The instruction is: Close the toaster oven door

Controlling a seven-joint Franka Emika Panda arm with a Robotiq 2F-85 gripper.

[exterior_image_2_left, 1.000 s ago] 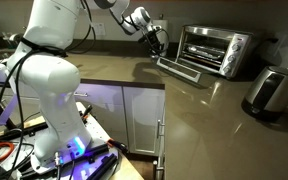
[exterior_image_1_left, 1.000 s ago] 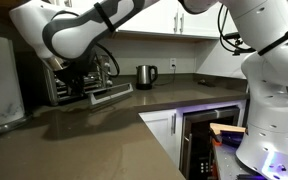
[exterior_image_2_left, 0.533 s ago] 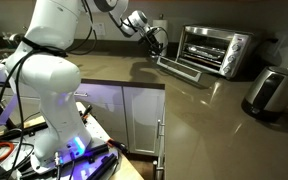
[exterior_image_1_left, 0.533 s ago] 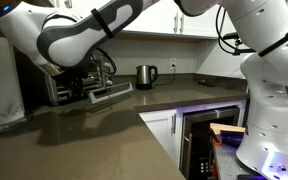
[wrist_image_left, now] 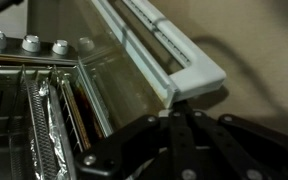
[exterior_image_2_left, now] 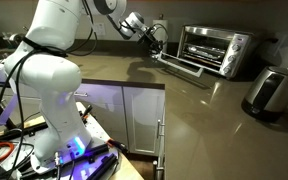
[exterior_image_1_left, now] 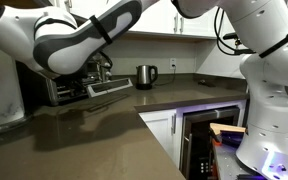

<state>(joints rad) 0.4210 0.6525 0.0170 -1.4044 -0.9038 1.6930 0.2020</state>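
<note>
The silver-framed glass toaster oven door [wrist_image_left: 124,78] is held partly open, its long white bar handle [wrist_image_left: 174,50] touching the black gripper [wrist_image_left: 180,110], whose jaws are pressed together.

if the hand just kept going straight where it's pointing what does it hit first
The toaster oven door: in the wrist view the hand is right at its handle-side edge, possibly touching; depth is unclear.

The silver toaster oven [exterior_image_2_left: 216,50] sits upper right of the frame, its glass door [exterior_image_2_left: 182,68] hanging open, nearly flat (bar handle [wrist_image_left: 174,50] outermost).
</note>
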